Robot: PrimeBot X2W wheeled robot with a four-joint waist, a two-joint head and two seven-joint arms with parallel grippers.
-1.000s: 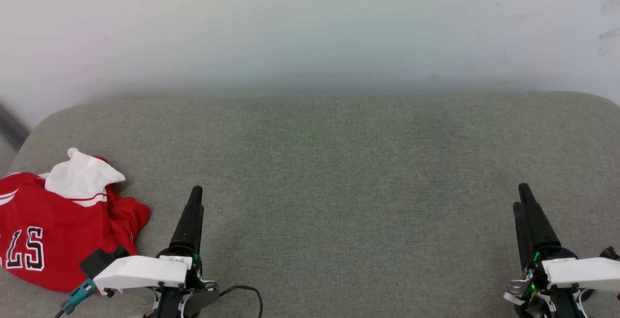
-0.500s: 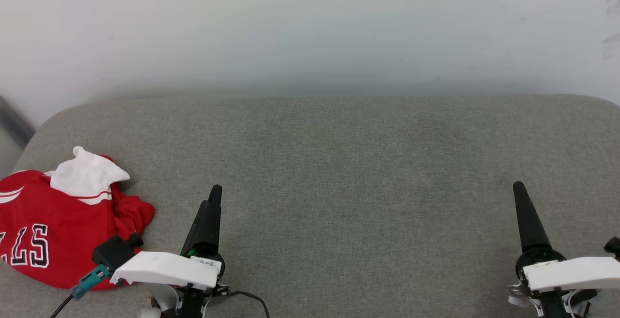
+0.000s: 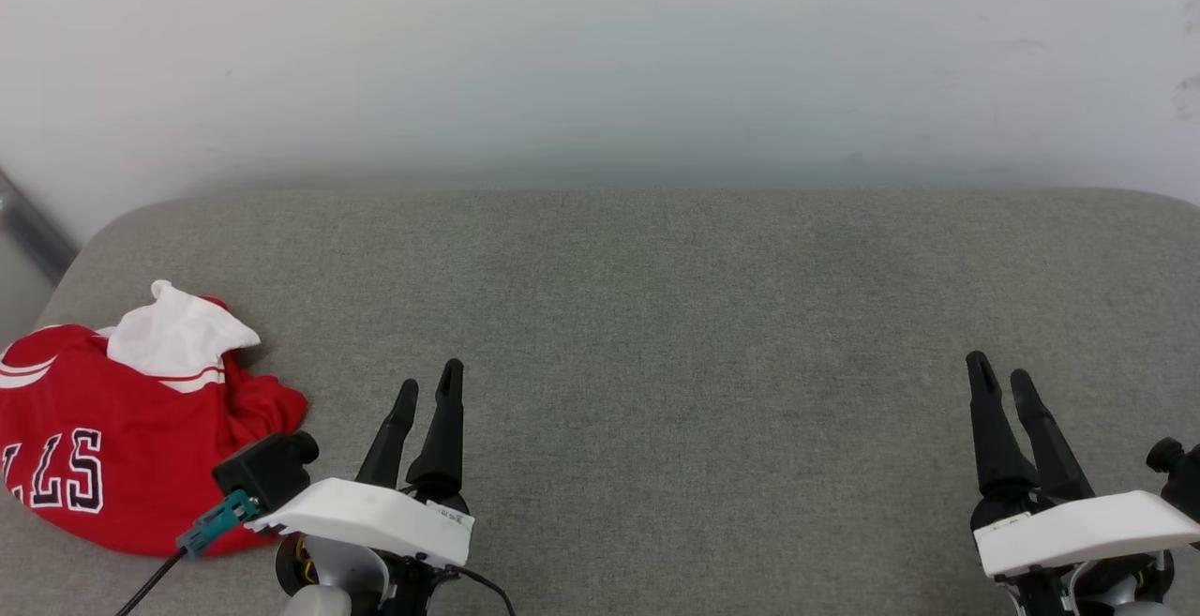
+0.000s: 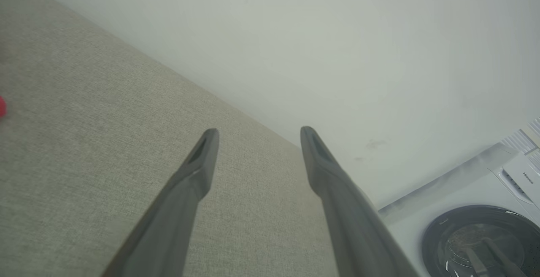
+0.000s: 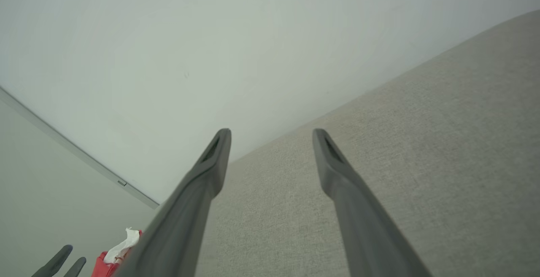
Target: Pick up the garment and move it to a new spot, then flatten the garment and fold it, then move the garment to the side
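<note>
The garment [image 3: 112, 447], a red jersey with a white sleeve on top and black white-outlined letters, lies crumpled at the near left of the grey cushioned surface [image 3: 656, 316]. My left gripper [image 3: 429, 382] stands open just right of it, apart from the cloth, with nothing between its fingers. At the near right my right gripper [image 3: 998, 374] is also open and holds nothing. In the left wrist view the left gripper [image 4: 258, 135] points over bare fabric toward the wall. The right wrist view shows the right gripper [image 5: 271, 137] open, with the garment [image 5: 112, 258] small at the bottom left.
A pale wall [image 3: 600, 53] rises behind the cushion's far edge. A white washing machine [image 4: 472, 218] with a round dark door stands beyond the cushion in the left wrist view. A grey strip [image 3: 33, 232] runs down the wall at the far left.
Both grippers have turned about their wrists, so both fingers of each now show side by side. The left one has shifted a little right. The camera has drifted slightly; the garment has not moved.
</note>
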